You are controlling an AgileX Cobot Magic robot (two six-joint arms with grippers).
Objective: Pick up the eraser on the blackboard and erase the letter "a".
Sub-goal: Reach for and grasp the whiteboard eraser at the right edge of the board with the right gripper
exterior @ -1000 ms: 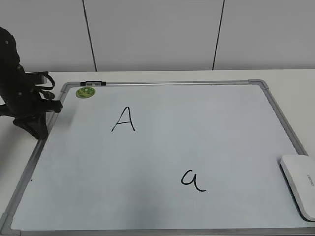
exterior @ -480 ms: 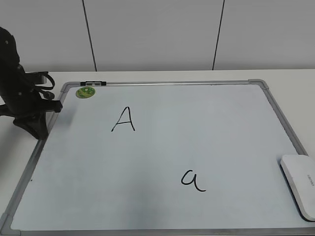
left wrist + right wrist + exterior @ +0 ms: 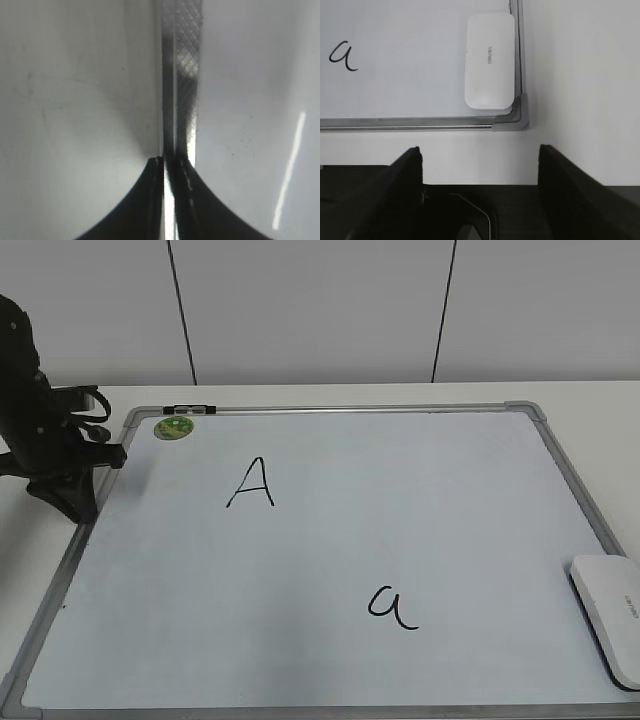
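Note:
The white eraser (image 3: 612,617) lies on the blackboard (image 3: 330,530) at its near right corner; the right wrist view shows the eraser (image 3: 489,59) flat beside the frame corner. The letter "a" (image 3: 392,606) is in black marker in the lower middle of the board and also shows in the right wrist view (image 3: 343,56). My right gripper (image 3: 479,152) is open and empty, over the bare table just in front of the board's near edge; it is out of the exterior view. My left gripper (image 3: 170,161) is shut and empty, over the board's left frame edge (image 3: 182,75).
A capital "A" (image 3: 252,483) is written at the board's upper left. A round green magnet (image 3: 174,427) and a black marker (image 3: 190,409) sit at the top left corner. The left arm (image 3: 45,435) stands at the board's left edge. White table (image 3: 580,75) surrounds the board.

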